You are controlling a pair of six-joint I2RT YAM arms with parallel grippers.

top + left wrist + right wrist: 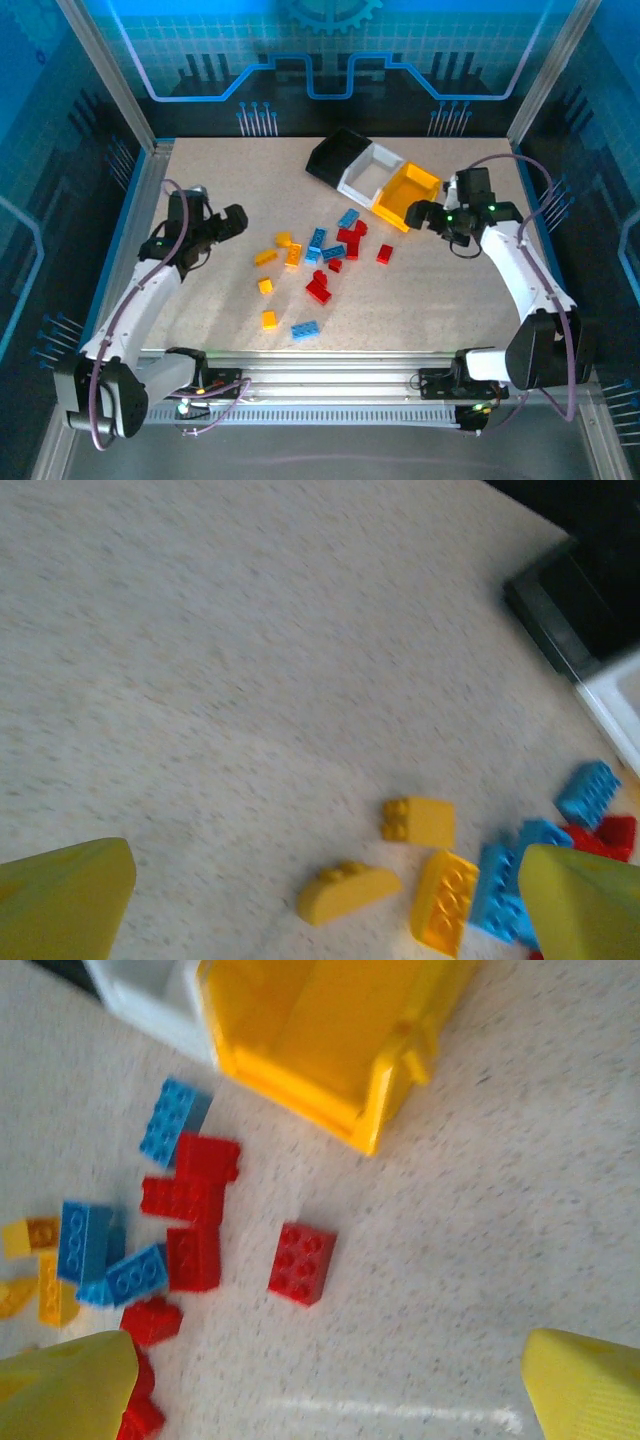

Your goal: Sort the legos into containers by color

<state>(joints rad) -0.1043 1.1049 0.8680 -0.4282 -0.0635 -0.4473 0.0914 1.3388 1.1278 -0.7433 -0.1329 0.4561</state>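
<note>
Both my grippers hang released, fingers spread on nothing: left gripper (233,219) at mid-left of the top view, right gripper (420,213) just beside the yellow bin (408,190). That bin ends a slanted row of three at upper centre, next to the white bin (368,172) and then the black bin (335,155). White and yellow look bare inside; black I cannot tell. Legos (333,252) lie loose on the table (430,290) at centre: roughly five orange, five blue, seven red.

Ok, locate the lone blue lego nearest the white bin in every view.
Top external: blue lego at centre, just below the white bin.
Left wrist: right edge, beside the bin's corner.
Right wrist: upper left, below the bin.
Shared landmark: the white bin.
</note>
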